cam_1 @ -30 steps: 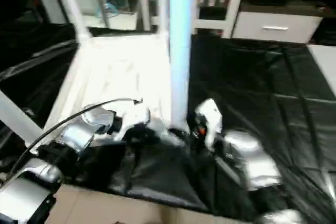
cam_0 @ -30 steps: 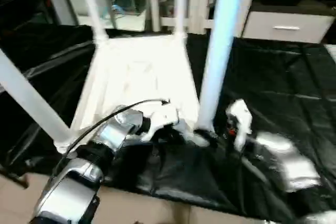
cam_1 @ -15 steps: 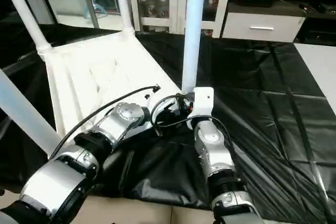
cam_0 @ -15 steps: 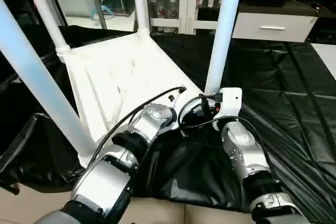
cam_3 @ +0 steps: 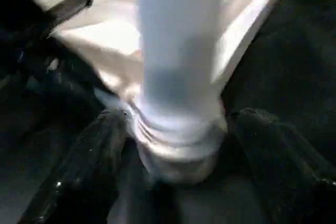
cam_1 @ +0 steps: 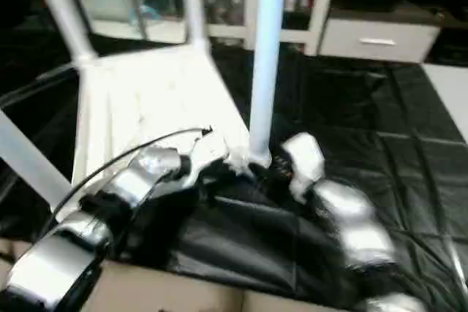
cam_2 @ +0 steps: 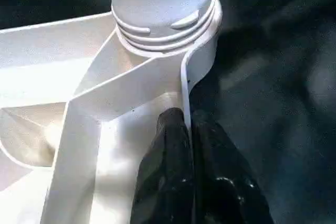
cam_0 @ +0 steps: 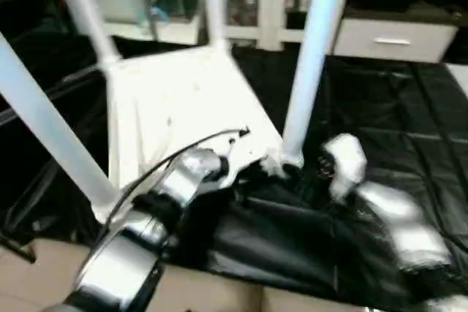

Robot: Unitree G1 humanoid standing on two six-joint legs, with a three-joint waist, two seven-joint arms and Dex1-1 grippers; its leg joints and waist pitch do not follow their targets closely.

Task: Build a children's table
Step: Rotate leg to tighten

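Observation:
The children's table lies upside down on the black cover. Its white ribbed tabletop (cam_0: 183, 100) has several white legs standing up from the corner sockets. My left gripper (cam_2: 188, 124) is shut on the tabletop's thin rim wall, just beside the near right socket. The near right leg (cam_0: 311, 63) rises from that socket, with its threaded collar (cam_2: 163, 22) seated in it. My right gripper (cam_3: 178, 145) is open. Its fingers (cam_3: 84, 166) stand on either side of that leg's base (cam_3: 178, 77), with narrow dark gaps between.
The black-covered work surface (cam_0: 395, 107) stretches to the right and lies crumpled at the front (cam_0: 278, 239). White cabinets and a drawer unit (cam_0: 395, 38) stand behind. A beige floor (cam_0: 219, 301) begins at the near edge.
The camera has shifted. My right hand has drawn back a little from the leg's base and its fingers stand wider. My left gripper stays on the rim.

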